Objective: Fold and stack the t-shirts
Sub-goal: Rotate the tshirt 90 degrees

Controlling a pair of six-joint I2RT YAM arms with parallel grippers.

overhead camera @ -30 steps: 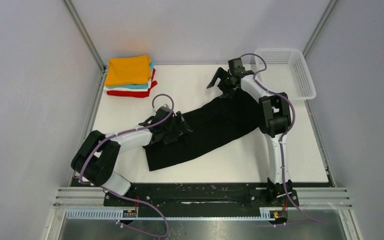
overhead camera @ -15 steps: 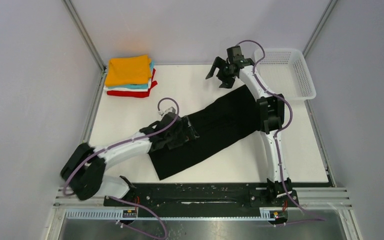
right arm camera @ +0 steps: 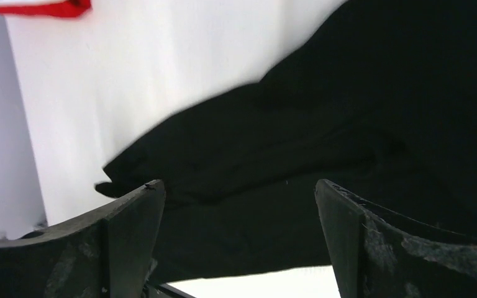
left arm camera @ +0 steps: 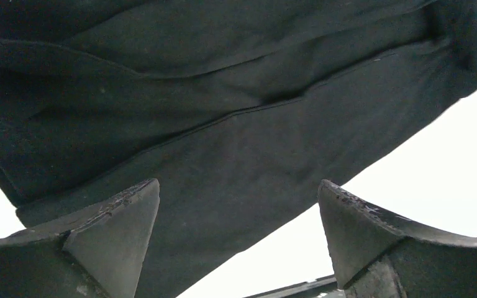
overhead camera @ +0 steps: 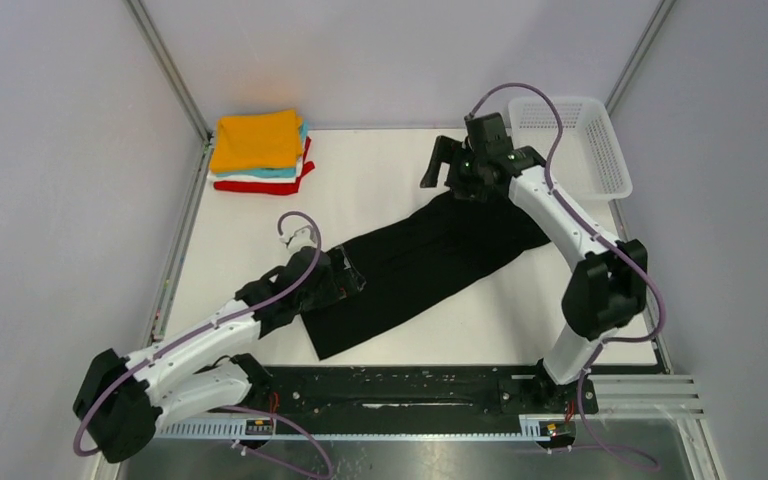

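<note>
A large black t-shirt [overhead camera: 425, 260] lies folded into a long diagonal strip across the middle of the white table [overhead camera: 250, 230]. It fills most of the left wrist view [left arm camera: 236, 124] and about half of the right wrist view [right arm camera: 348, 124]. My left gripper [overhead camera: 345, 275] is open and empty over the strip's near left end. My right gripper [overhead camera: 452, 168] is open and empty high above the strip's far right end. A folded stack sits at the far left corner: orange t-shirt [overhead camera: 256, 139] on top, then teal [overhead camera: 302, 131], white and red [overhead camera: 260, 187] ones.
A white plastic mesh basket [overhead camera: 570, 145] stands at the far right corner, close behind my right arm. Grey walls enclose the table on both sides and the back. A black rail [overhead camera: 390, 385] runs along the near edge.
Both grippers have let go of the black t-shirt, which now lies flat as a strip. My left arm pulled back to the left; my right arm swung out to the right and lifted.
</note>
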